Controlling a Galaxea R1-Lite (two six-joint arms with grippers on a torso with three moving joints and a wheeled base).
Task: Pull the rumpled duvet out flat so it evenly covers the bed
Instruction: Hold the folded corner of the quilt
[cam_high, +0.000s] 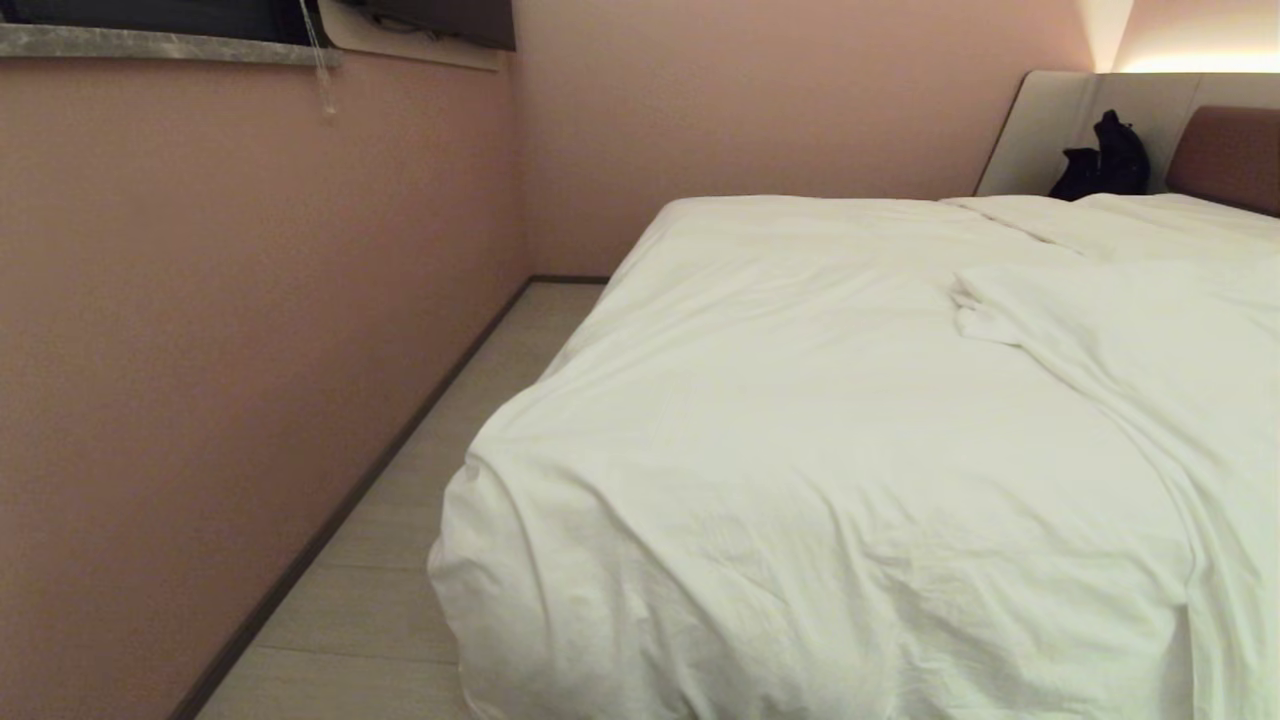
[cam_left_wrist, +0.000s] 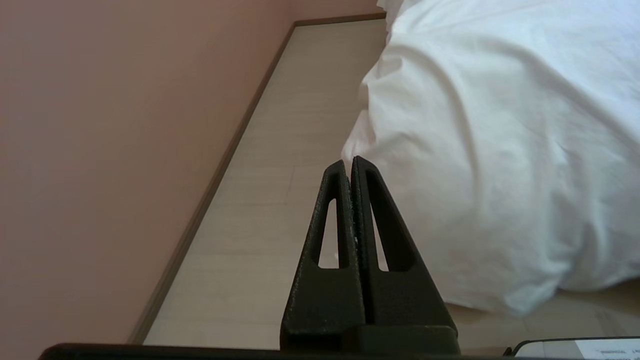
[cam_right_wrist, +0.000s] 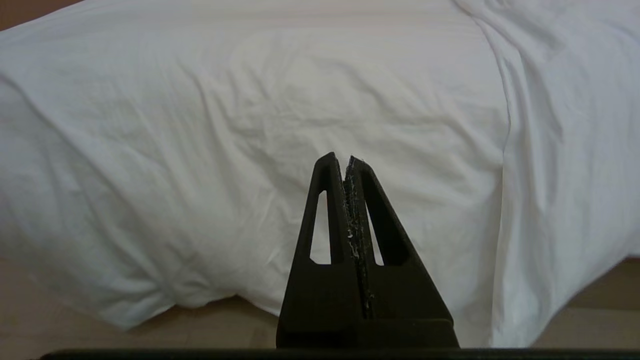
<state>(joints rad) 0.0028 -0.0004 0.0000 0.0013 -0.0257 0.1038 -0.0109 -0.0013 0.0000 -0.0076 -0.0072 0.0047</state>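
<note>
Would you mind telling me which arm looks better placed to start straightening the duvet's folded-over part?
Probably the right. The rumpled fold lies on the bed's right side, and the right gripper faces the duvet squarely; the left gripper points at the floor beside its corner.

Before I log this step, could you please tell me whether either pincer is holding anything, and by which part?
Nothing is held: the left pincer and right pincer are shut empty, short of the puffy white duvet.
</note>
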